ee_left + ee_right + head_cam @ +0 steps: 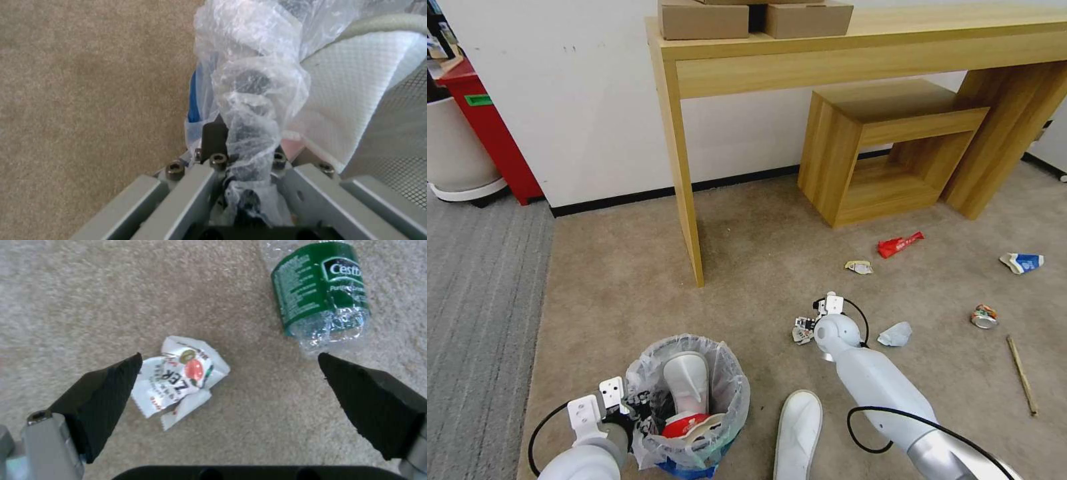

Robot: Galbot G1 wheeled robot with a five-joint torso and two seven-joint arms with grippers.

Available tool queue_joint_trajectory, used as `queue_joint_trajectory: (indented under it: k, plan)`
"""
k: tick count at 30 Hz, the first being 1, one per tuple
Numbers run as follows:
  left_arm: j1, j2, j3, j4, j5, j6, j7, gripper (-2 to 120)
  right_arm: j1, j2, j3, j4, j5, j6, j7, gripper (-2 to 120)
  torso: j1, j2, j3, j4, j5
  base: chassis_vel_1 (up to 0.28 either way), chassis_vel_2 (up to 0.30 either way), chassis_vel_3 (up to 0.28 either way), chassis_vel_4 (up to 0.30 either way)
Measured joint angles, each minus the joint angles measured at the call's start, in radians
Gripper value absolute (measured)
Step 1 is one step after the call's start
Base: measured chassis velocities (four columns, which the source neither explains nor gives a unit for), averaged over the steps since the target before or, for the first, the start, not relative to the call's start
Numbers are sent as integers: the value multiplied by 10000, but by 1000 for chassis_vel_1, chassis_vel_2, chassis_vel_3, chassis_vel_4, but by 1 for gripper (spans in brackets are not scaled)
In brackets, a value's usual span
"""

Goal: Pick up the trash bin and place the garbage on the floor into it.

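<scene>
A: Under the right gripper [229, 368], what writing is showing?

B: A crumpled white wrapper [180, 378] is lying on the beige short-pile carpet [89, 300], printed with large letters "ZER", red small print too creased to read, and a red-and-green fruit mark. Near it a crushed clear plastic bottle [322, 296] is lying with a green label reading "Cestb…", cut off at the frame edge; "Pur…" sits below it, and the column of fine print is illegible.

A: Right gripper state?

B: Its two black wedge-shaped ribbed pads [104, 393] are standing wide apart above the carpet, gripping nothing. One pad tip is overlapping the wrapper's edge in the right wrist view; contact cannot be judged.

A: Left gripper [242, 156]?

B: It is clamped on the rim of the small round trash bin [687, 400], pinching the crinkled clear plastic bag over the rim. The film is hiding most of the fingers in the left wrist view. The bin sits low at the robot's left, blue showing at its base.

A: Contents?

B: A white waffle-textured slipper [688, 383] is standing upright inside, with something red beneath it, partly hidden.

A: Loose items?

B: A second white slipper [798, 433], a red wrapper [899, 245], a blue-and-white carton [1022, 262], a crushed can [984, 316], crumpled white paper [895, 334] and a thin wooden stick [1022, 375]. Their labels are too small to read.
</scene>
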Motion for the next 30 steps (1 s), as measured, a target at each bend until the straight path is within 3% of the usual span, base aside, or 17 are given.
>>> queue_joint_trajectory:
  k: [10,30]
  plan:
    - [14,35,25,-2,2,0,-25,0,206,310,-4,-1137,-855,805,-573,100,0,0,0,0,2,0,0,0,0]
    - [1,36,119,38,18,-3,-27,0,340,550,-126,-1642,-1281,1101,-788,100,0,-1,0,1,2,0,0,0,0]
